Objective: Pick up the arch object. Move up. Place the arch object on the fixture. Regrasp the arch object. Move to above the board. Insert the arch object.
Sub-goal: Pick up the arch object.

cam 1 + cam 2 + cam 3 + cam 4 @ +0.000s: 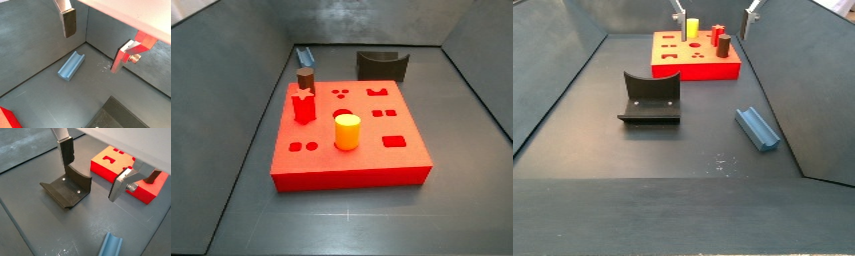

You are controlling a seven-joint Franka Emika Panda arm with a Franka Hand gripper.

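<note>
**Arch object lies free on the floor, end effector high and spread**

You have the arch object (759, 128) lying flat on the dark floor, close to a side wall, well apart from the fixture (649, 98) and the board (698, 55). In a wrist view it shows its hollow upward (71, 66), like a short trough.

The end effector (93, 173) hangs high above the floor with its fingers (69, 22) spread wide and nothing between them.

Judge the piece as a small, stiff, light block, probably smooth plastic, so it may slip if you pinch it off-centre. Take it across the two long flat sides, near mid-length, with the plates parallel to its long axis. Its thin rims beside the scoop give poor hold; avoid them. The wall is near, though how much room a finger has there is hard to tell.
</note>
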